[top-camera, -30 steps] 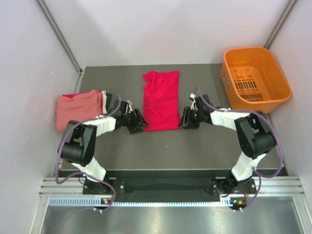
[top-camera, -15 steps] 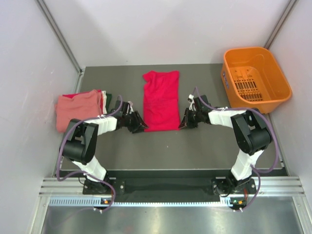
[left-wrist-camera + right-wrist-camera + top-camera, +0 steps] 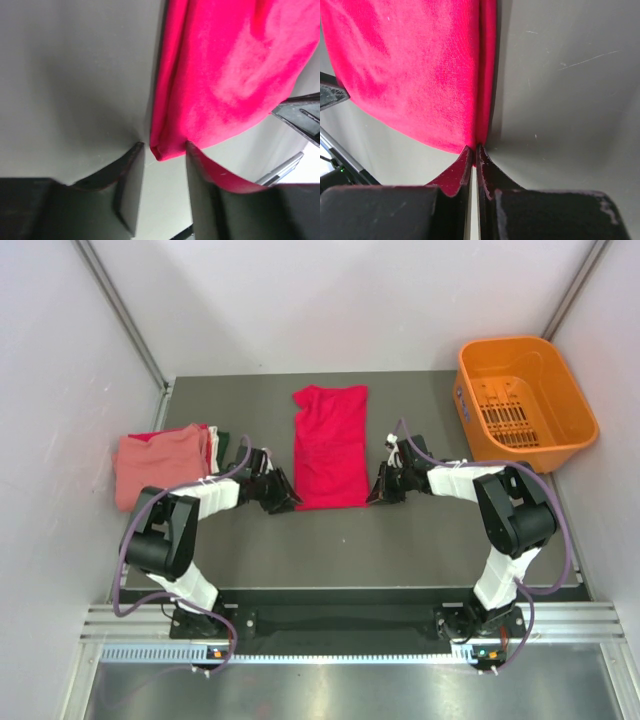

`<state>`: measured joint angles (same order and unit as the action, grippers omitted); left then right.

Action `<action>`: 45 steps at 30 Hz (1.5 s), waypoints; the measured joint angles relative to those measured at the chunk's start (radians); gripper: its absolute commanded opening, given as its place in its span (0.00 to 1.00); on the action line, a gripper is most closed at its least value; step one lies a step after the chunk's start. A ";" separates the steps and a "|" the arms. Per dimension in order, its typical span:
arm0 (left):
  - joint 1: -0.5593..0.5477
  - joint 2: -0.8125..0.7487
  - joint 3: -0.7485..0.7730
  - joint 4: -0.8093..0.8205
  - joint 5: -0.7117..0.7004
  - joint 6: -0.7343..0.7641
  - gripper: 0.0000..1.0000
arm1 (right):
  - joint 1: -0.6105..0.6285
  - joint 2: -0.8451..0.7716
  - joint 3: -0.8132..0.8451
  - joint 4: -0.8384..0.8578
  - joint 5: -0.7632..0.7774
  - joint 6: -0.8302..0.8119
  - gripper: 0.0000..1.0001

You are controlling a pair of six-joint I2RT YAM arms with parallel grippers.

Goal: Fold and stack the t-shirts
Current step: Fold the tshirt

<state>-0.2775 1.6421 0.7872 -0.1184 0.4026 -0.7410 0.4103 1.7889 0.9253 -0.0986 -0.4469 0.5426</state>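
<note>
The crimson red t-shirt [image 3: 330, 445] lies folded in a long strip mid-table. My left gripper [image 3: 284, 496] is at its near left corner; in the left wrist view the gripper [image 3: 163, 148] is open, with the corner of the red shirt [image 3: 225, 75] between the fingertips. My right gripper [image 3: 377, 490] is at the near right corner; in the right wrist view the gripper [image 3: 476, 149] is shut on the folded edge of the red shirt [image 3: 410, 65]. A stack at the left has the salmon pink shirt [image 3: 158, 462] on top, with pale and dark green edges [image 3: 224, 445] showing.
An orange plastic basket [image 3: 525, 400] stands at the back right. White walls close in the table on the left, back and right. Bare grey table [image 3: 340, 540] lies between the shirt and the arm bases.
My right gripper has edged left onto the shirt's near right corner. My left gripper has shifted slightly at the near left corner. The shirt lies as before.
</note>
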 measured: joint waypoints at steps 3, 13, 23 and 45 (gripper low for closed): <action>0.000 -0.012 0.001 -0.017 -0.009 0.011 0.61 | 0.000 0.000 0.000 0.000 0.000 0.000 0.00; -0.006 -0.034 0.004 -0.055 -0.052 0.037 0.49 | 0.000 0.000 0.000 0.000 0.000 0.000 0.00; -0.019 -0.001 0.015 -0.031 -0.010 0.032 0.45 | 0.000 0.000 0.000 0.000 0.000 0.000 0.00; -0.043 -0.022 0.003 -0.074 -0.030 0.060 0.00 | 0.012 -0.074 -0.050 -0.017 -0.001 -0.001 0.00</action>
<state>-0.3202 1.6199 0.7906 -0.1928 0.3725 -0.6811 0.4225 1.7145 0.8749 -0.1158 -0.4477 0.5419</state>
